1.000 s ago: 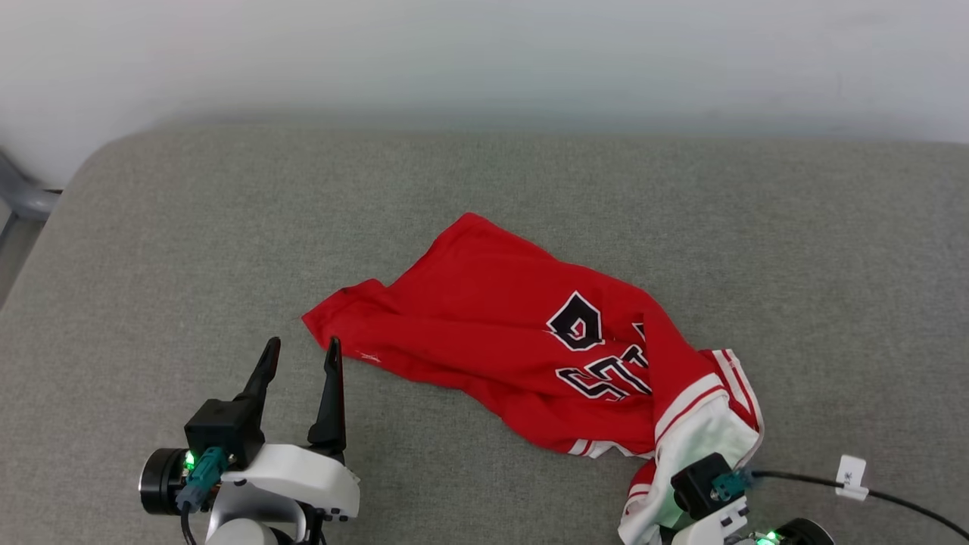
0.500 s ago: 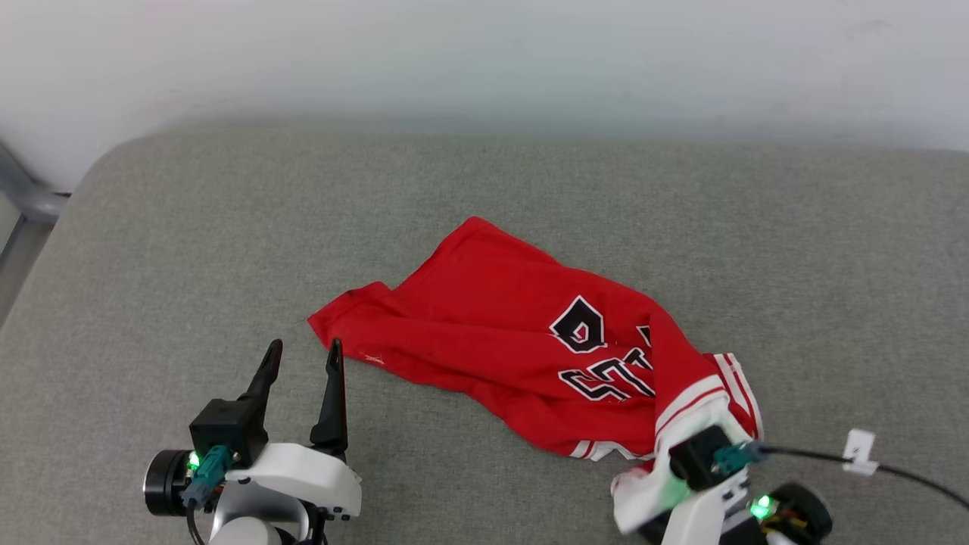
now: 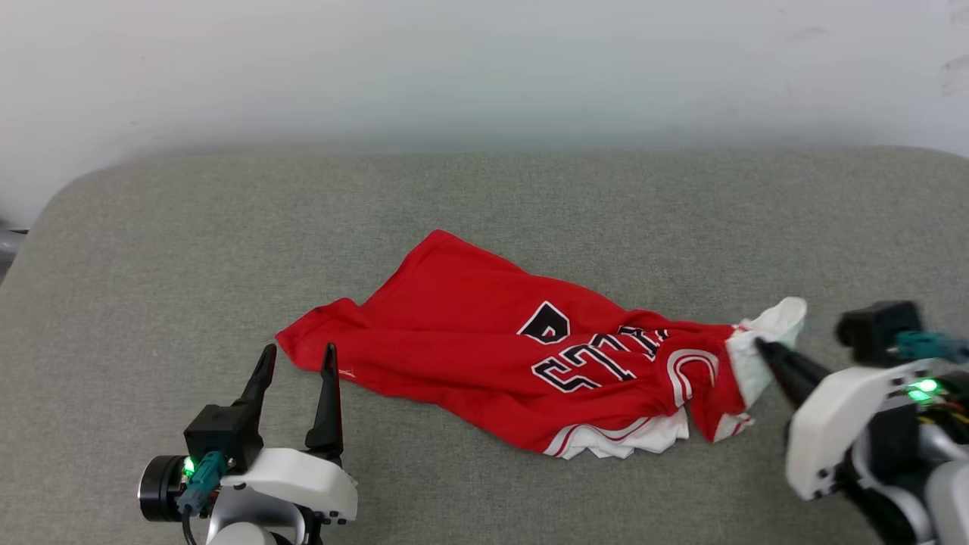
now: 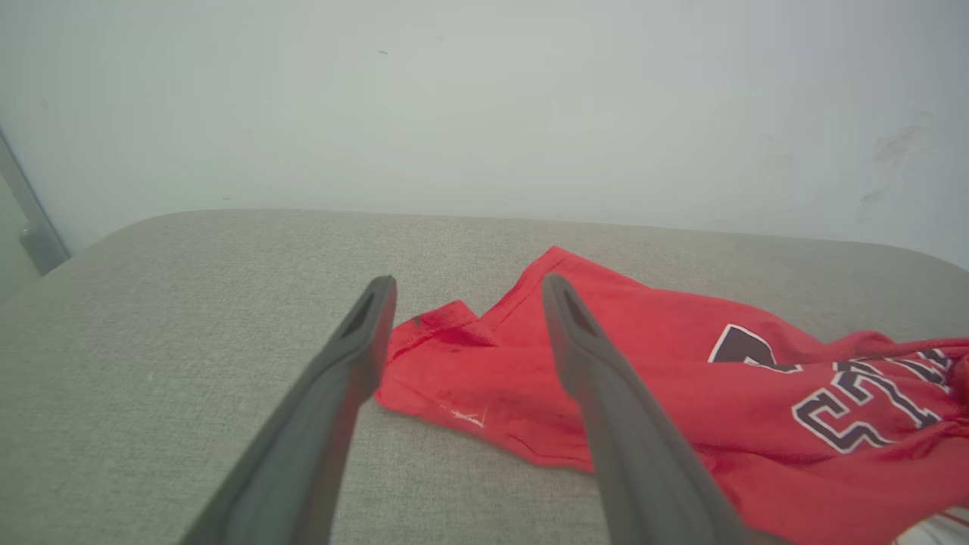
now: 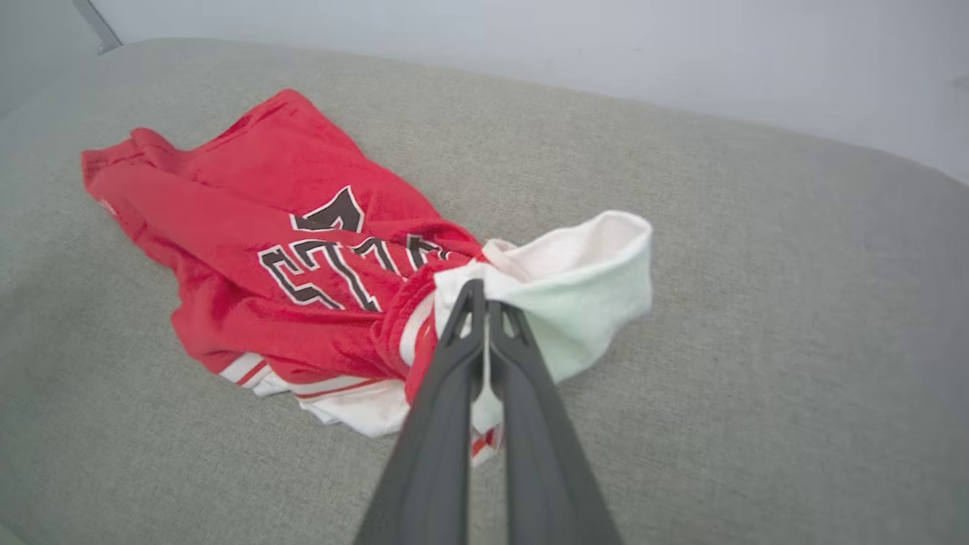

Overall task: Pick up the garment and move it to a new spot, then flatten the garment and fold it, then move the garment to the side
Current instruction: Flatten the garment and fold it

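Your right end effector (image 3: pixel 763 348) is clamped shut on the white sleeve (image 3: pixel 780 318) of the garment (image 3: pixel 484 341). The right wrist view shows both fingers pinched together with white cloth caught between them. The rest of the garment lies crumpled near the middle of the grey worktop (image 3: pixel 189 227), print side up, its black lettering partly lost in folds. Your left end effector (image 3: pixel 297 352) stands open and empty just beside the red corner (image 3: pixel 291 341) nearest it, and does not appear to touch it.

You are early in the job, I judge. The first grasp is made, but most of the shirt rests on the worktop. You have yet to carry it to a new spot, spread it flat, fold it and set it aside.
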### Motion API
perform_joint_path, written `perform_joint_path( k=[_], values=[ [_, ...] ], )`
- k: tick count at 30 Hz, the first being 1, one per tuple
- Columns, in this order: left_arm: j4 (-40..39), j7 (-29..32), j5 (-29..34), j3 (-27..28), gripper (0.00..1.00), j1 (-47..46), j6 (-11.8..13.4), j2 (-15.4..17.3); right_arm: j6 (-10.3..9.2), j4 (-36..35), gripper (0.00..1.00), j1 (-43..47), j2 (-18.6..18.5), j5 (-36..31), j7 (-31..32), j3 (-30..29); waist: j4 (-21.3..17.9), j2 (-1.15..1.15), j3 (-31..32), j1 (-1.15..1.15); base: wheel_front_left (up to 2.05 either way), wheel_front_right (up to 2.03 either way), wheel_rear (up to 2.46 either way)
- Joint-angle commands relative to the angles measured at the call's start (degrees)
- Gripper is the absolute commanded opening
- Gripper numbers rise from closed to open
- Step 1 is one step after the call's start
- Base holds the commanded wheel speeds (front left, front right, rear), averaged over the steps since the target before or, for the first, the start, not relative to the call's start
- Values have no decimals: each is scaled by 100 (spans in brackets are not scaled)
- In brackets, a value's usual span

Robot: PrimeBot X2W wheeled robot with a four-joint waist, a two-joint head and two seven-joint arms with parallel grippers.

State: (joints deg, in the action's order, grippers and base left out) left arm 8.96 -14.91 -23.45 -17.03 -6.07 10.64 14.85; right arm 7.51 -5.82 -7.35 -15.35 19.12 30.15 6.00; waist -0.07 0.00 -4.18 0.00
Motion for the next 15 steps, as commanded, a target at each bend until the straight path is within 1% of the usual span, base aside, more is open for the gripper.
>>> perform_joint_path(
  k=[1,4,8,11,13,15],
  values=[
    [-19,-38,11,-5,100,39,-3,-9,-4,52,0,-84,6,-13,-45,-142,-20,0,-44,0,0,0,0],
    [-54,-35,33,-12,100,-88,-29,-19,-4,293,0,-211,-34,-39,-108,-768,-14,0,-198,0,0,0,0],
    [-95,-34,71,-14,100,-253,-71,-21,-5,620,0,-389,-5,-75,-293,-1463,14,0,-490,0,0,0,0],
    [-129,-30,106,13,100,-360,-97,-33,-4,948,0,-536,52,-25,-489,-1890,29,0,-703,0,0,0,0],
    [-158,-29,126,30,100,-425,-106,-34,-4,1206,0,-632,0,-79,-694,-2132,44,0,-861,0,0,0,0],
    [-176,-29,148,57,100,-476,-125,-34,-2,1557,0,-744,89,1,-883,-2313,48,0,-981,0,0,0,0]
  ],
)
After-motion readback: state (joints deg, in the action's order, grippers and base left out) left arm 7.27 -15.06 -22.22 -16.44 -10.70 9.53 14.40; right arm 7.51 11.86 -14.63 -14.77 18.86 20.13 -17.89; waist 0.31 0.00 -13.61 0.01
